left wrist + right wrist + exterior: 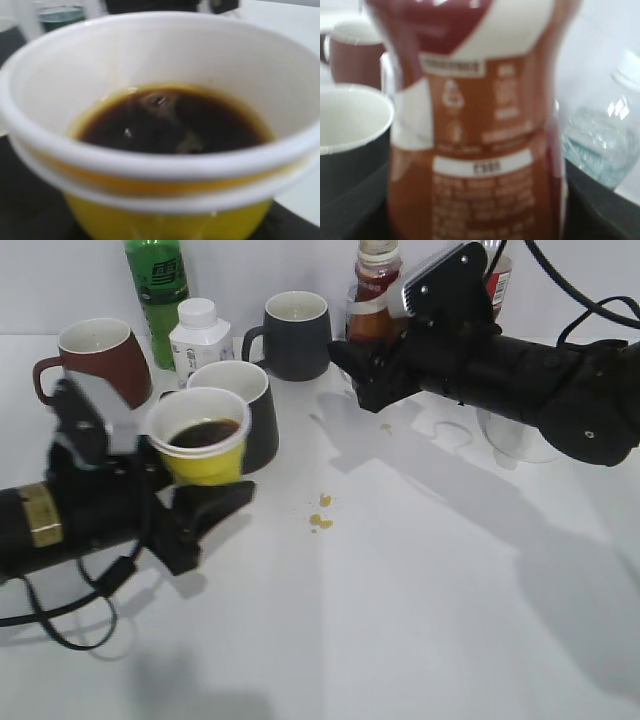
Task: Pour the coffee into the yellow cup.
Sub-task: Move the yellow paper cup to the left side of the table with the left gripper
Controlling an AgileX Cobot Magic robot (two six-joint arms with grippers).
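Observation:
The yellow cup (205, 462) has a white rim and holds dark coffee; it is lifted off the table at the left. My left gripper (205, 502) is shut on its lower wall. In the left wrist view the cup (165, 217) fills most of the frame, and the fingers show at its lower sides. The coffee bottle (377, 288), with its brown-red-white label, is held upright above the table at the back. My right gripper (352, 365) is shut round its lower body. In the right wrist view the bottle (480, 150) fills the middle, and the fingers show at its lower sides.
A black mug (250, 405) stands just behind the yellow cup. A brown-red mug (100, 358), a green bottle (157, 280), a small white bottle (198, 335) and a dark grey mug (298, 332) line the back. A clear glass (515, 437) stands right. Crumbs (320, 515) lie mid-table.

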